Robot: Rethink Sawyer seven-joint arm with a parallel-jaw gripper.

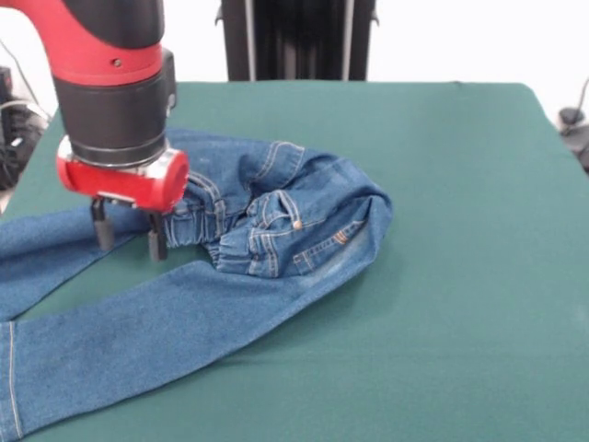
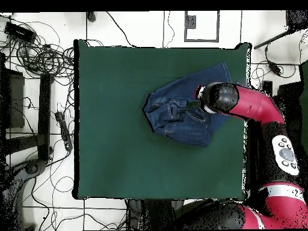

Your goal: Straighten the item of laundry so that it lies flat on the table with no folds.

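Jeans made of blue denim lie on the green table, and they are not flat. The top part with the stretchy waistband is bunched up and folded over in a lump near the middle of the table. You can see a pocket with orange stitching and a small metal stud on the lump. Two long legs stretch away from the lump toward one side of the table. In the front view they run to the left edge of the picture, one above the other, with a bit of green table between them. The lower leg shows a pale stitched hem at the bottom left corner.

In the overhead view the jeans sit toward the side of the table where the robot arm reaches in.

The gripper hangs near the crumpled waistband. Its two dark fingers point down with a gap between them, and nothing is between them. The tips are well above the cloth.

The red and black arm comes down from above.
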